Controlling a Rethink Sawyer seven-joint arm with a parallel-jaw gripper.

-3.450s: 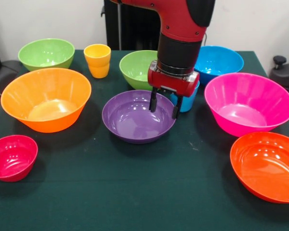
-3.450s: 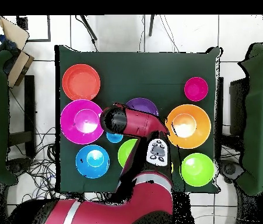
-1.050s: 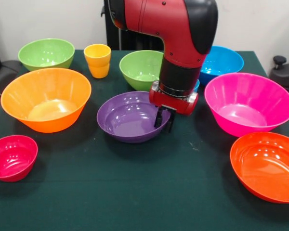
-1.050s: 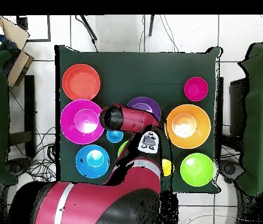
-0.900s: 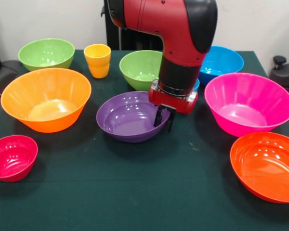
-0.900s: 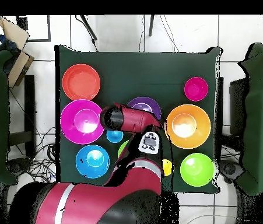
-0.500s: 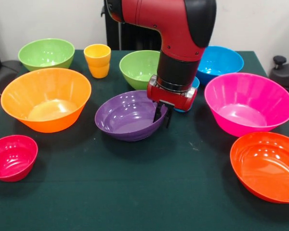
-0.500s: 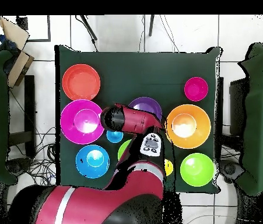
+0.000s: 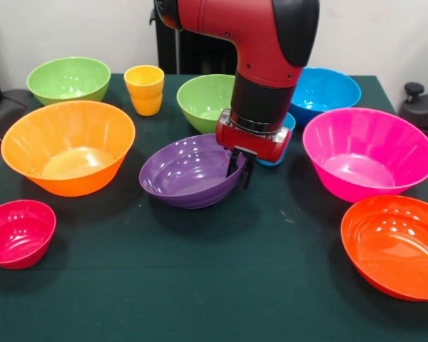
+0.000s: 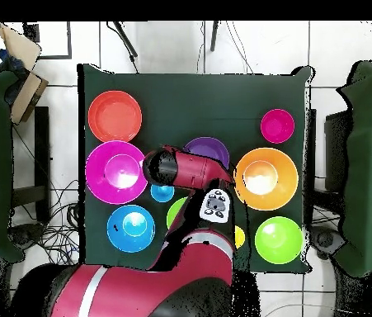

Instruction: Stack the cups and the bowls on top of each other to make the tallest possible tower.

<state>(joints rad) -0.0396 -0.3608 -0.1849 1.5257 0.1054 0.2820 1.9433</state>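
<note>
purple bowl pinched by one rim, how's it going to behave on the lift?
Likely to hang crooked: the gripper holds the purple bowl at one rim only, and it already sits tilted. The glossy plastic looks slippery, so it may pivot or slide between the jaws. It is probably light and stiff, since the thin wall shows no visible bending.

Table (image 9: 200, 285): covered in dark green cloth, matte, with faint creases. Wall (image 9: 64, 28) behind it: plain off-white, evenly lit. Dark slatted panel (image 9: 192, 53) stands against the wall at centre. Black knob (image 9: 414, 89) on a grey object just off the table's right edge. Overhead view: floor (image 10: 172, 45) of pale tiles; black cables (image 10: 53, 239) tangled beside the table; cardboard box (image 10: 20, 45) at upper left; green-draped furniture (image 10: 366, 165) to either side.
</note>
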